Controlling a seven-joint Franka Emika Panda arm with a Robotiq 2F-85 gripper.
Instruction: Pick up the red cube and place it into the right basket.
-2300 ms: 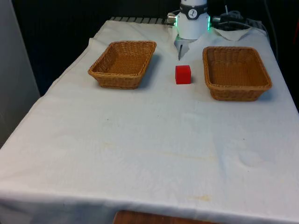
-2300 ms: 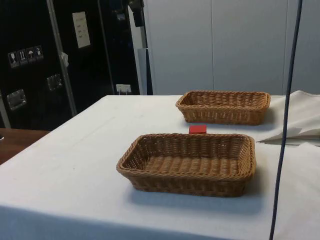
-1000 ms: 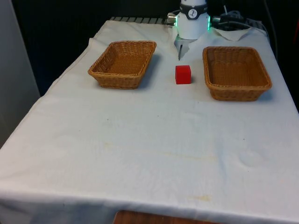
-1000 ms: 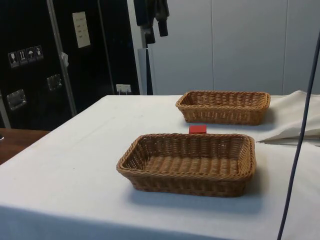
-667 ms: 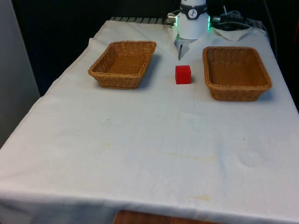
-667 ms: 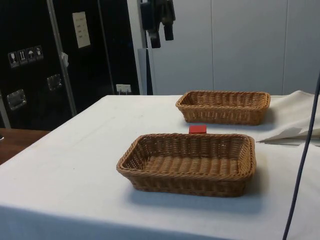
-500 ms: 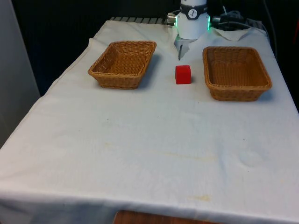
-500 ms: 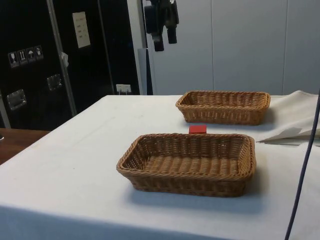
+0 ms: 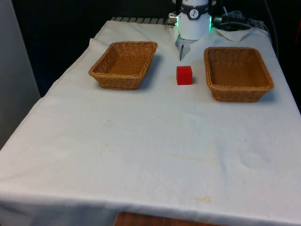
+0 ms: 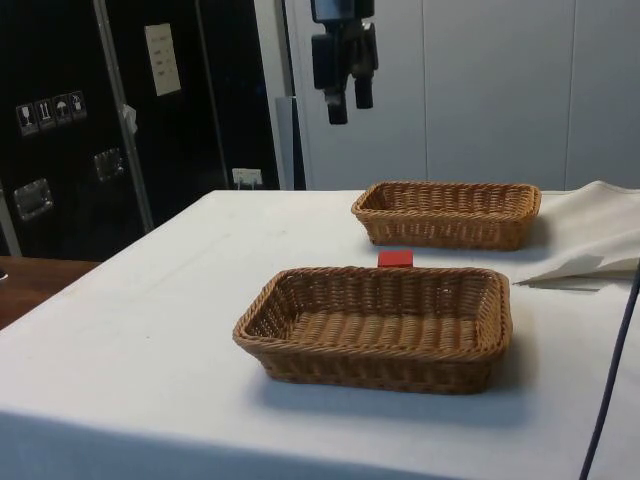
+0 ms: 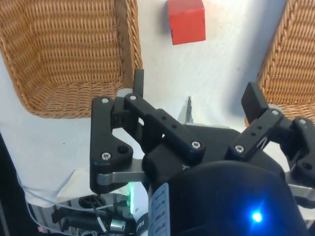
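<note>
The red cube (image 9: 184,75) sits on the white cloth between two wicker baskets, closer to the right basket (image 9: 235,95). In the side view the cube (image 10: 395,258) peeks out behind that basket's far rim (image 10: 370,365). My gripper (image 10: 350,108) hangs high above the table, open, holding nothing, pointing down. In the wrist view its fingers (image 11: 139,81) spread wide, the gripper (image 11: 196,91) well short of the cube (image 11: 186,20), with the right basket (image 11: 64,49) beside it.
The left basket (image 9: 117,81) stands on the cube's other side, seen as the far basket (image 10: 445,232) from the side. Both baskets hold nothing. A loose fold of cloth (image 10: 590,260) lies near the robot's base. A dark cable (image 10: 610,390) hangs at the side view's edge.
In the side view the gripper has come down from the picture's top edge and shifted towards the baskets. The cube and both baskets have not moved.
</note>
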